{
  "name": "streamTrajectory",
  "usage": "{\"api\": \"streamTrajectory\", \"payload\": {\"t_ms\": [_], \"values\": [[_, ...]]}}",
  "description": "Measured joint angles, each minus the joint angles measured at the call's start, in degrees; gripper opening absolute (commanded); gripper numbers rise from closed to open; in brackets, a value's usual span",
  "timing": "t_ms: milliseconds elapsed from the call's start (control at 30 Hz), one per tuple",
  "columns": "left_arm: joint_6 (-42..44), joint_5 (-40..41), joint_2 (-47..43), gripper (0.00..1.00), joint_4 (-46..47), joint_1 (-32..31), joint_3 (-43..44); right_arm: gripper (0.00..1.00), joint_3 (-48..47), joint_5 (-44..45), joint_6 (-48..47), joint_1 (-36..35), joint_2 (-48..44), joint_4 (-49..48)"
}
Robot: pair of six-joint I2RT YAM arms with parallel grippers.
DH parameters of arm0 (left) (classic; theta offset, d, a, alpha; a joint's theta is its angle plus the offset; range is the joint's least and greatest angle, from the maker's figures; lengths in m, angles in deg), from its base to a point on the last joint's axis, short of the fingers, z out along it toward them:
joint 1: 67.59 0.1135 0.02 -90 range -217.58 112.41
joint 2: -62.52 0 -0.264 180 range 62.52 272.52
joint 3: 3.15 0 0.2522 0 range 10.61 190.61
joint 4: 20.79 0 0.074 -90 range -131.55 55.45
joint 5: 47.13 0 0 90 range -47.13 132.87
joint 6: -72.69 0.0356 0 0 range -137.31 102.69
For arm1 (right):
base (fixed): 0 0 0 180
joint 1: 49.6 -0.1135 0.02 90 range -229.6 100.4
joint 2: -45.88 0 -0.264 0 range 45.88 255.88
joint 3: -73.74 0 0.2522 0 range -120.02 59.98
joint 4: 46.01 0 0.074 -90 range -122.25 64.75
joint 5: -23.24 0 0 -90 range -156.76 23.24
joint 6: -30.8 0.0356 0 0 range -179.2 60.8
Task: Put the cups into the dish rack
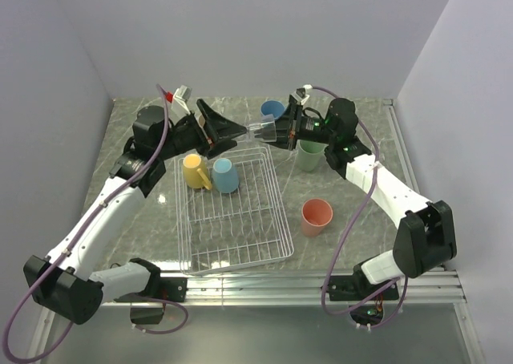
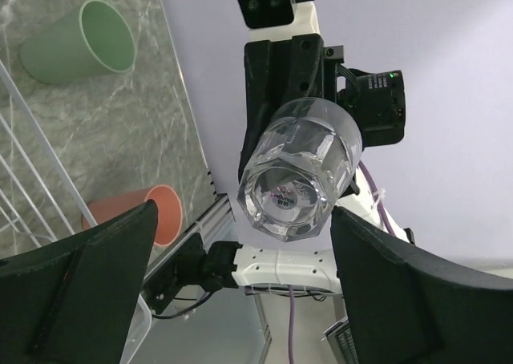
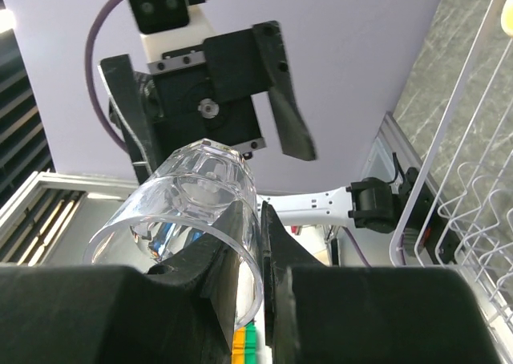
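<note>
1. Jaws on the left gripper stand wide apart and hold nothing. It hangs over the far edge of the dish rack, at about 11 o'clock of the rack's middle.
2. Inside the rack, the yellow mug and the light-blue cup sit side by side in the 11 o'clock corner.
3. The clear cup lies level in the air at 3 o'clock of the left gripper, its base turned toward that gripper's open fingers and close to their tips.
4. The blue cup is on the table at 12 o'clock of the clear cup.
5. The right gripper is nearly closed, pinching the clear cup's wall at the rim, one finger inside and one outside.
6. The green cup rests on the table at 5 o'clock of the right gripper.
7. The salmon cup stands mouth up on the table at 3 o'clock of the rack, just beside it.
</note>
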State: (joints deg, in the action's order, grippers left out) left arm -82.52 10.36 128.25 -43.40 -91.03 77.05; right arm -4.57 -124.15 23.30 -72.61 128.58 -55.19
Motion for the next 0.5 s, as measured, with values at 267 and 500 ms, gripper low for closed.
{"api": "streamTrajectory", "payload": {"t_ms": [267,500], "values": [[-4.6,-3.3,0.0,0.97,10.8,0.0,-4.2,0.0,0.0,0.8,3.7,-1.0,1.4,-5.2],[-7.6,-5.6,0.0,0.9,18.6,0.0,-5.2,0.0,0.0,1.5,5.3,-3.5,3.3,-6.9]]}}
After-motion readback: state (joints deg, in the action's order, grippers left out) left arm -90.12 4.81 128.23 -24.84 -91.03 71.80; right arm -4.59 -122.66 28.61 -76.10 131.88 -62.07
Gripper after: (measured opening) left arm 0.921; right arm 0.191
